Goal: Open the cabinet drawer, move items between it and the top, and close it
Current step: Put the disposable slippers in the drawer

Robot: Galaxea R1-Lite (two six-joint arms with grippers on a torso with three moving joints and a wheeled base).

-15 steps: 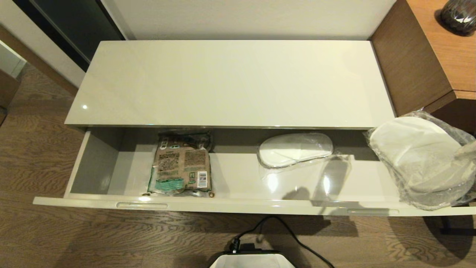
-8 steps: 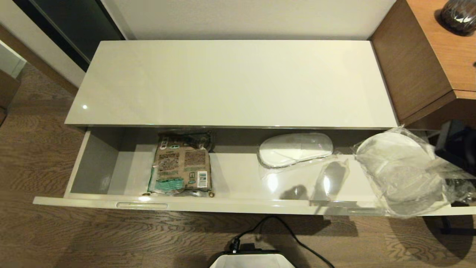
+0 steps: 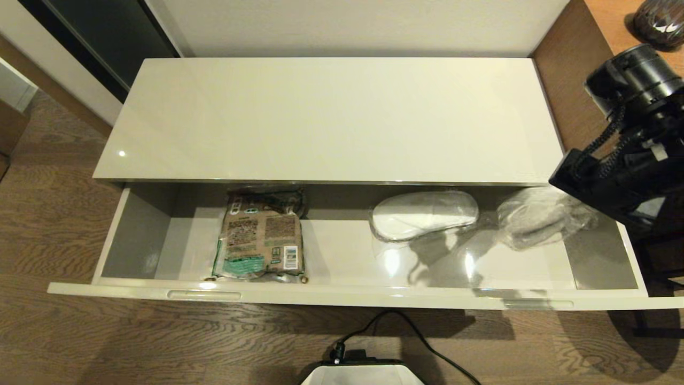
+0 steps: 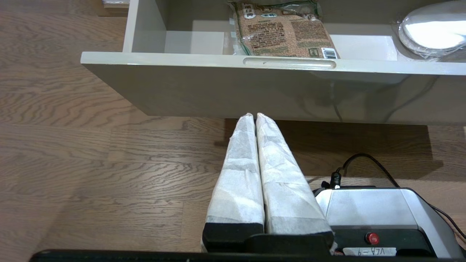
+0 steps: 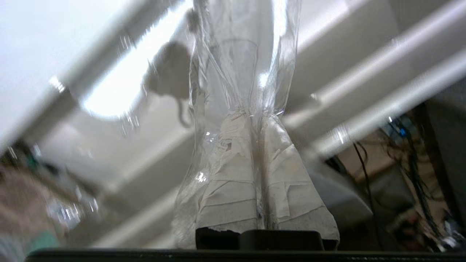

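The cabinet drawer [image 3: 342, 297] stands pulled out under the glossy cream top [image 3: 331, 117], which is bare. One white slipper [image 3: 425, 215] lies in the drawer right of centre. A second slipper in clear wrap [image 3: 537, 216] is low in the drawer's right rear part. My right gripper [image 5: 256, 117] is shut on the pinched wrap, with the slipper [image 5: 236, 54] beyond the fingertips. The right arm [image 3: 622, 179] reaches in from the right. My left gripper [image 4: 255, 115] is shut and empty, low in front of the drawer front [image 4: 182, 60]. The small white packet is out of view.
A brown-and-green printed packet [image 3: 260, 236] lies in the drawer's left half. A brown wood desk [image 3: 582, 80] with a dark vase [image 3: 660, 21] adjoins the cabinet on the right. My base with its black cable [image 3: 363, 369] sits on the wood floor before the drawer.
The wrapped slipper has gone down and back from high over the drawer's right front corner into the drawer's right rear part. The right arm has come into the head view.
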